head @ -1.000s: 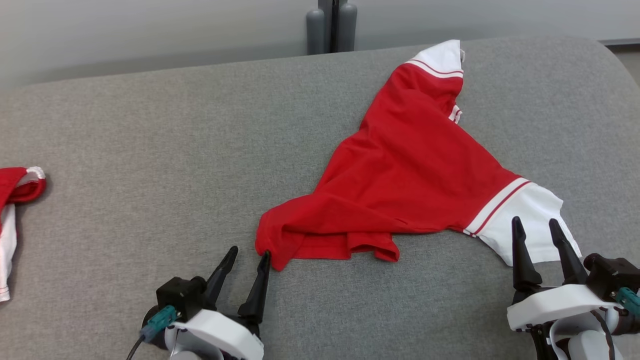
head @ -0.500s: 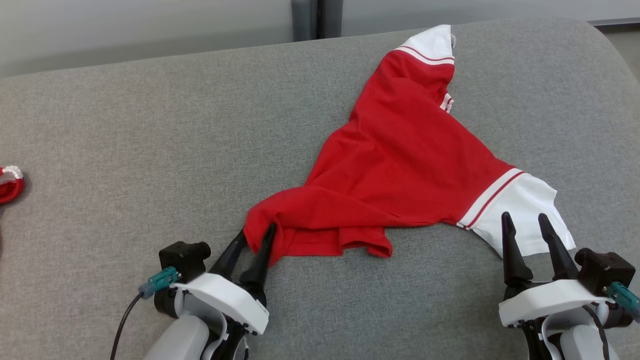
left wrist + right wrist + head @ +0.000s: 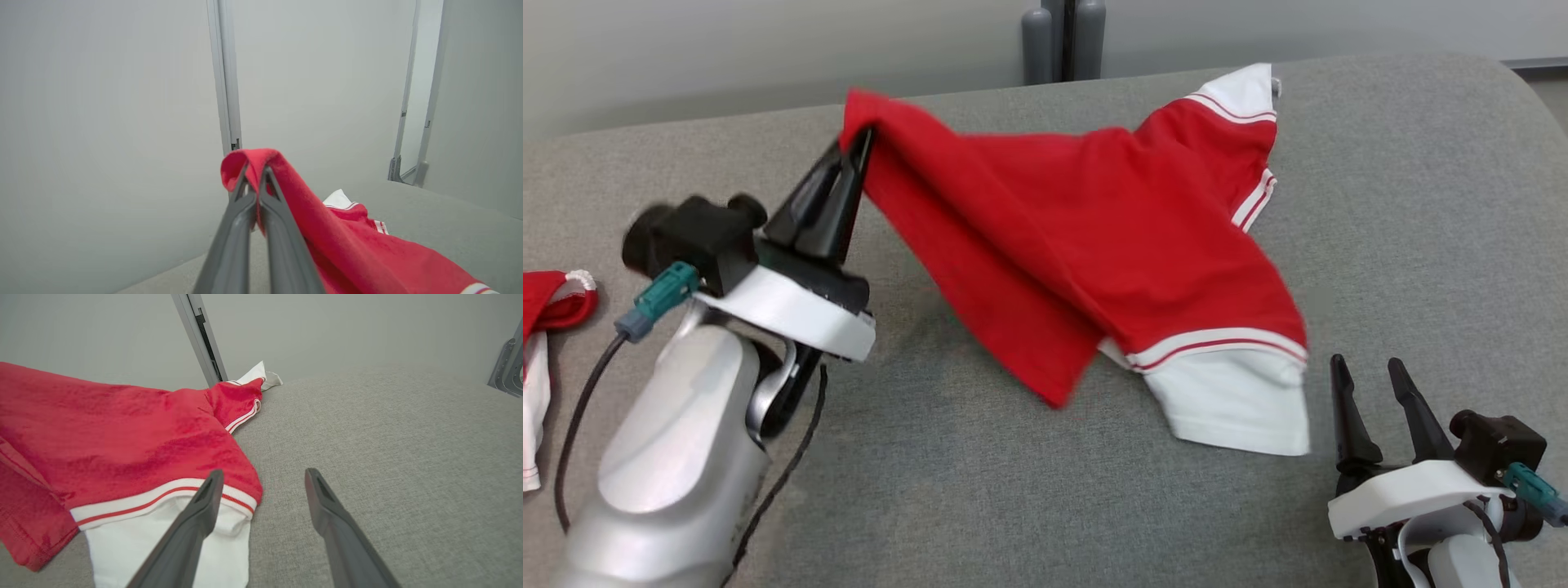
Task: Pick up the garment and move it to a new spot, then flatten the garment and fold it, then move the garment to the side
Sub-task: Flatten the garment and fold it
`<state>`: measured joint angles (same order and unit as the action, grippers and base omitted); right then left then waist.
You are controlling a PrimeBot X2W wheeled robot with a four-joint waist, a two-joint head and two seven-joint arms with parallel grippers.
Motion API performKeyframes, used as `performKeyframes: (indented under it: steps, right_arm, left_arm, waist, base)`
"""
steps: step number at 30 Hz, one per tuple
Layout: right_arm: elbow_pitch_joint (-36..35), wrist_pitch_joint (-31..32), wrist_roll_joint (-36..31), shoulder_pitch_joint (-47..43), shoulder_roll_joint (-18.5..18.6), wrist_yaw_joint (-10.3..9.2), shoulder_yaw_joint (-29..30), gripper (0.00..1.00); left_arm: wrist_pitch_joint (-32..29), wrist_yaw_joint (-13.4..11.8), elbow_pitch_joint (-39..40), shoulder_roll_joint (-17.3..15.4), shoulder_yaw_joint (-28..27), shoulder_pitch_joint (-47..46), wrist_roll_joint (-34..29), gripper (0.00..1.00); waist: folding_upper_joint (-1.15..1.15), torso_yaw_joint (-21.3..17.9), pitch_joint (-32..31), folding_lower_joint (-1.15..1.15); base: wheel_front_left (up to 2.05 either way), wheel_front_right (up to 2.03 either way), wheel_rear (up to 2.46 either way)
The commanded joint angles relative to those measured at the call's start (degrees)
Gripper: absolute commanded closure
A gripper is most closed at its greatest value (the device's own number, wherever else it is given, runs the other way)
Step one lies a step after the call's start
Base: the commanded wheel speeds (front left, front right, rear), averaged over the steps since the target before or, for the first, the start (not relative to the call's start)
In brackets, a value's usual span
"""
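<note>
A tabletop (image 3: 1013, 490) covered in grey woven fabric, its far right corner rounded, stands before a plain pale grey wall (image 3: 727, 57). A grey upright post (image 3: 1089, 41) rises behind its far edge. The light is soft, even.

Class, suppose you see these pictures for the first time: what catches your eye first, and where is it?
The red garment with white sleeve ends dominates, draped across the middle of the grey padded surface, one corner held up at the upper left by the shut left tool. The right tool stands open at the lower right, beside one white sleeve end. A second red and white cloth peeks in at the left edge.
</note>
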<state>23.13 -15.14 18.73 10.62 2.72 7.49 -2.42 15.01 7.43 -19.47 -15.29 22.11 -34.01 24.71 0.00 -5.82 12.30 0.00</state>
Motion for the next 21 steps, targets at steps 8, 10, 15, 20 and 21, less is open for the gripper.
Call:
performKeyframes:
  steps: [8,10,15,20,21]
  right_arm:
    - [1.85,-0.01,1.55,-1.47,0.34,0.01,-0.44,0.0]
    - [2.3,-0.01,1.82,-1.96,0.35,0.01,-0.42,0.0]
    - [2.94,-0.01,2.06,-2.55,0.39,0.01,-0.6,0.0]
    - [3.32,-0.01,1.22,-3.03,0.39,0.01,-0.57,0.0]
    - [3.37,-0.01,0.94,-3.27,0.38,0.01,-0.44,0.0]
  left_arm:
    - [0.15,0.08,11.23,-4.12,2.59,-0.62,-8.35,1.0]
    - [0.12,0.08,10.56,-4.78,2.76,3.84,-9.02,1.0]
    - [0.15,0.08,4.73,-4.98,4.54,15.78,-9.66,1.0]
    - [0.18,0.04,-3.63,-2.72,3.87,25.28,-9.54,0.0]
    - [0.17,-0.37,-4.93,-2.04,2.85,27.04,-9.5,0.0]
  waist:
    - [0.0,0.74,-1.65,0.0]
    - [0.0,1.03,-2.26,0.0]
    - [0.0,1.6,-3.38,0.0]
    - [0.0,2.08,-5.46,0.0]
    - [0.0,2.18,-6.04,0.0]
  base:
    - [0.0,0.0,0.0]
    - [0.0,0.0,0.0]
    - [0.0,0.0,0.0]
    - [0.0,0.0,0.0]
    - [0.0,0.0,0.0]
